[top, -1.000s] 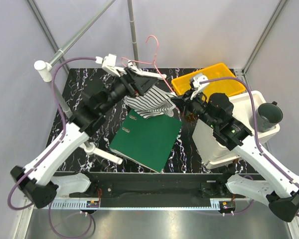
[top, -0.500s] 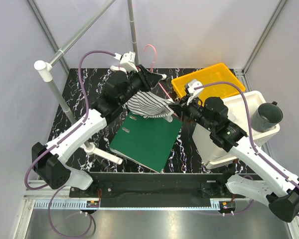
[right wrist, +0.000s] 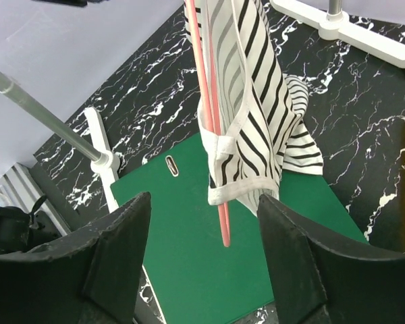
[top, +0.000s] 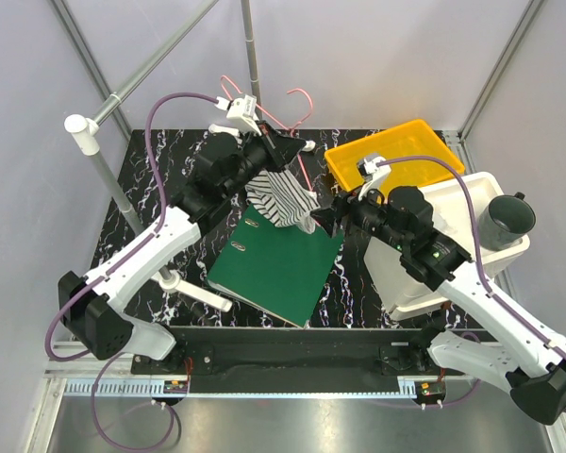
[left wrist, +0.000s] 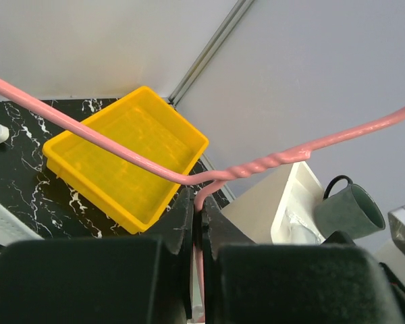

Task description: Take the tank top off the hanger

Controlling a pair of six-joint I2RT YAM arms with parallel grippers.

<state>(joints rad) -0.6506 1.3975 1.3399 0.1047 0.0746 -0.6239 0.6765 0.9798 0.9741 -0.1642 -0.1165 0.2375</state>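
Observation:
The pink hanger (top: 302, 96) is held up over the back of the table, tilted steeply on end, with my left gripper (top: 285, 151) shut on its wire. In the left wrist view the pink wire (left wrist: 201, 200) runs between the closed jaws of the left gripper (left wrist: 200, 197), just below the twisted neck. The black-and-white striped tank top (top: 285, 195) hangs from the hanger in a bunch. My right gripper (top: 324, 219) stands open beside its lower edge. In the right wrist view the tank top (right wrist: 253, 128) and the hanger's lower end (right wrist: 223, 233) dangle between the spread fingers of the right gripper (right wrist: 204, 202), touching neither.
A green binder (top: 278, 264) lies flat under the garment. A yellow tray (top: 396, 156) sits at the back right, with a white bin (top: 453, 236) and a dark mug (top: 505, 222) to the right. A grey rail on a white stand (top: 94, 142) stands at the left.
My left gripper has closed on the hanger and tipped it upright. My right gripper has opened and let go of the tank top, which now hangs straighter.

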